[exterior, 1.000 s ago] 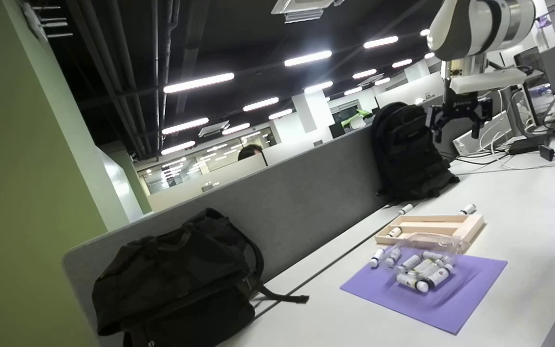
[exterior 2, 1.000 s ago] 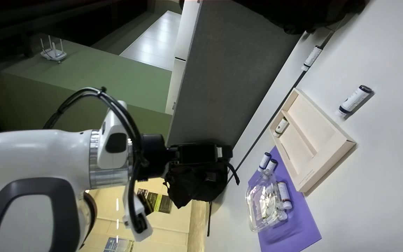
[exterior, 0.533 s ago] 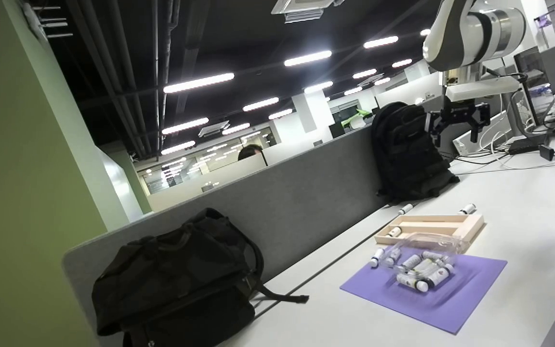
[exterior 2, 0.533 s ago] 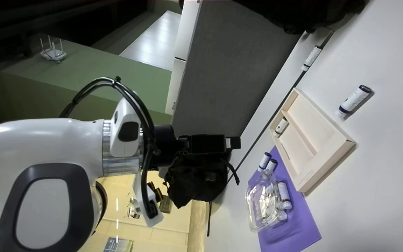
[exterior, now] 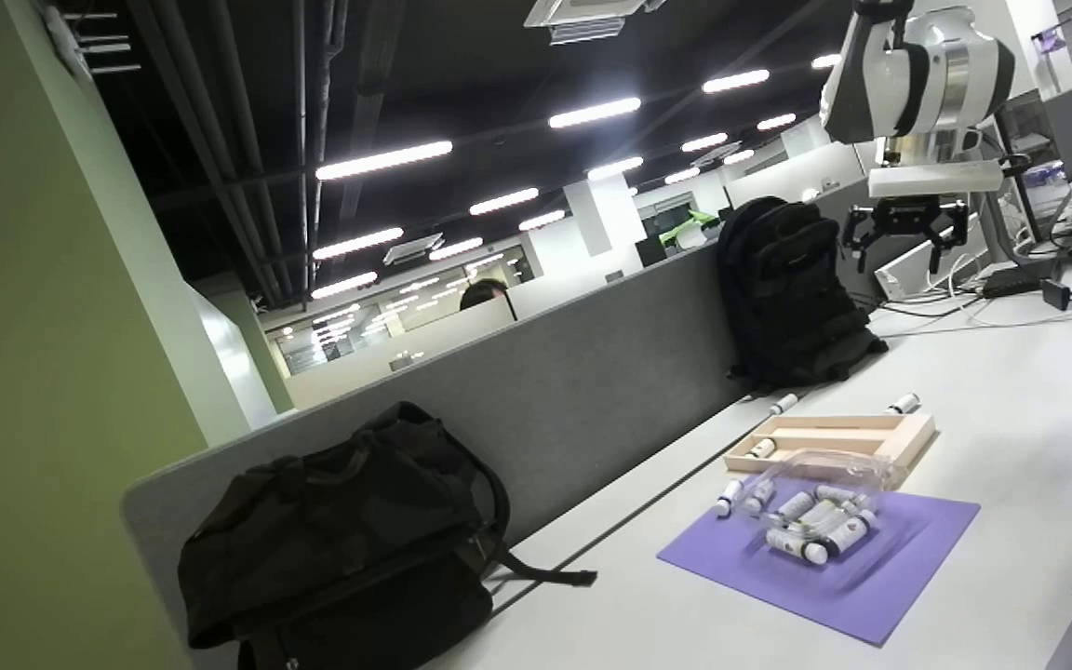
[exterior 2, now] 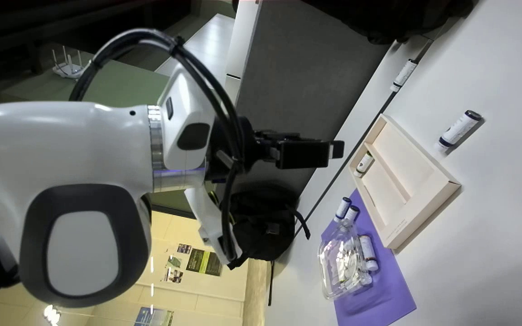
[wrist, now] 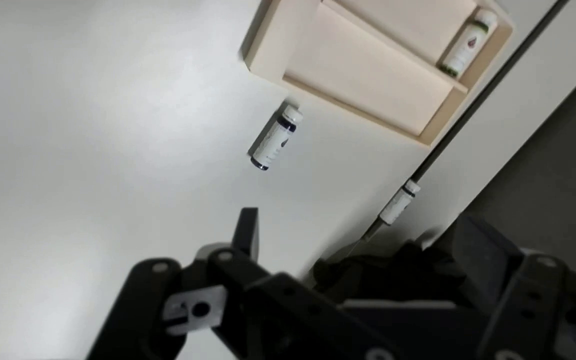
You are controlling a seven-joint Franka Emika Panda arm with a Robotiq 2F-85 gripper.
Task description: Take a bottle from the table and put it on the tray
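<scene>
White table [exterior: 1011, 447] along a grey partition [exterior: 610, 372], end effector [exterior: 897, 265] above, jaws apart

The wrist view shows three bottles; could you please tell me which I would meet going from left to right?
First bottle beside the tray, second bottle over the dark gap, third bottle inside the tray.

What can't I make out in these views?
Wrist view: tray, cut off by the top edge.
Wrist view: lettering on the bottle beside it, too small.
Wrist view: black backpack, mostly behind the gripper.
In an exterior view: bottles blurred by glare on the clear container.
</scene>
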